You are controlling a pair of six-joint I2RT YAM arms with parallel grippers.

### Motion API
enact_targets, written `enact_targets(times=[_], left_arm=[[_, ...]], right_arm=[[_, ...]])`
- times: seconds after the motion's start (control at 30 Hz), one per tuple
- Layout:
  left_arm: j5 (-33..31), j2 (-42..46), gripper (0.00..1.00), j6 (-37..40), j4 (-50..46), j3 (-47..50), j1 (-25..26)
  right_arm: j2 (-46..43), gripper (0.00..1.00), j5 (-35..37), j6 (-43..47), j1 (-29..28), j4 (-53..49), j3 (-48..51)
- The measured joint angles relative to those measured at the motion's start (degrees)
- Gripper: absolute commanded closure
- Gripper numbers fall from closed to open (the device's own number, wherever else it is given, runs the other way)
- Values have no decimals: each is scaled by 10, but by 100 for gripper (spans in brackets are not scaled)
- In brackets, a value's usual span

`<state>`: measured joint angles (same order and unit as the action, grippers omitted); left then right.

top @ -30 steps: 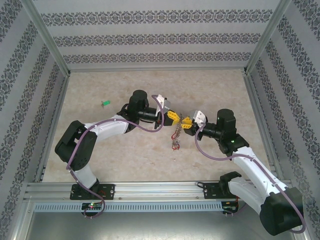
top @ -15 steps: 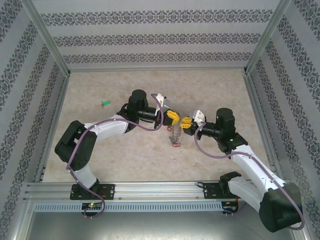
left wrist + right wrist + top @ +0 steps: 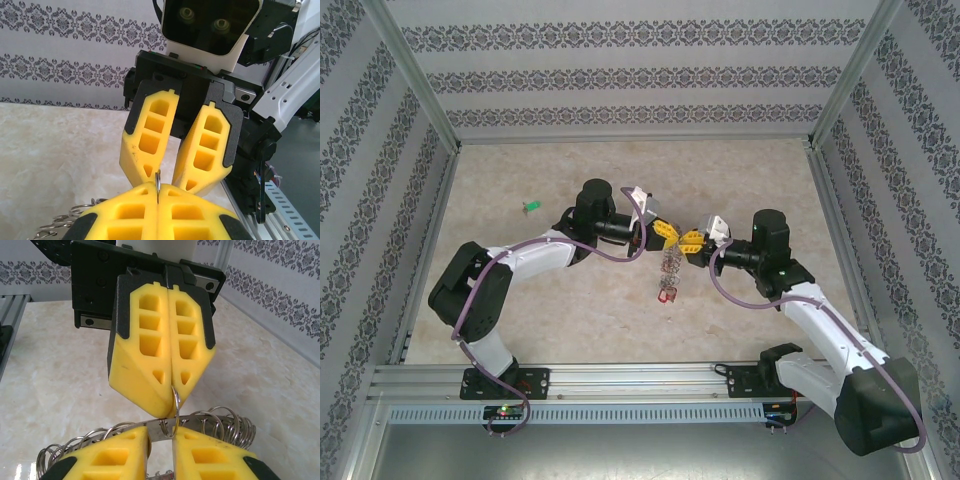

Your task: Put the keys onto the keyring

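Observation:
The keyring (image 3: 200, 421) is a flat grey metal band strung with several small wire rings. My right gripper (image 3: 162, 431) does not hold it yet, its jaws a little apart around the small ring in my left gripper. My left gripper (image 3: 158, 189) is shut on one small wire ring (image 3: 158, 177) that loops over the band right at the right gripper's fingertips (image 3: 150, 145). From above, both grippers (image 3: 665, 231) (image 3: 692, 239) meet tip to tip over mid-table. The keys (image 3: 670, 268) dangle beneath them, a red tag (image 3: 667, 295) lowest. One green-tagged key (image 3: 531, 207) lies alone at the far left.
Patterned walls (image 3: 640, 75) enclose the pale marble table (image 3: 750, 180) on three sides. A metal rail (image 3: 620, 378) with both arm bases runs along the near edge. Purple cables (image 3: 740, 300) loop beside each arm.
Both grippers have barely moved, staying tip to tip. The hanging bunch of keys has swung beneath them.

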<state>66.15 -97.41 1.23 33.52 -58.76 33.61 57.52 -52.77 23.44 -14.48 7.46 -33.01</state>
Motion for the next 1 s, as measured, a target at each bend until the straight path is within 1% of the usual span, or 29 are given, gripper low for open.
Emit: enact_targets(times=[0.07,0.13,0.6,0.63,0.7,0.73,0.83,0.9,0.97,1.0], left_arm=[[0,3,100,0,0,0,-1],[0,3,100,0,0,0,-1],[13,3,100,35,-31,-7,-2],[13,3,100,37,-33,-8,-2],[15,3,100,41,-39,-8,-2],[15,3,100,43,-42,-8,-3],[15,3,100,49,-53,-9,-3],[14,3,100,57,-66,-12,-3],[13,3,100,68,-77,-17,-3],[14,3,100,74,-83,-20,-3]], right_arm=[[2,81,-3,6,0,-3,-4],[3,85,-3,10,0,-9,-9],[8,88,-7,40,-4,-41,-21],[9,88,-6,40,-5,-42,-21],[14,81,-1,40,-12,-42,-23],[16,80,3,40,-16,-42,-24],[23,80,14,38,-30,-37,-25],[23,84,18,36,-30,-38,-25],[23,95,22,32,-30,-37,-25],[23,96,25,31,-30,-36,-25]])
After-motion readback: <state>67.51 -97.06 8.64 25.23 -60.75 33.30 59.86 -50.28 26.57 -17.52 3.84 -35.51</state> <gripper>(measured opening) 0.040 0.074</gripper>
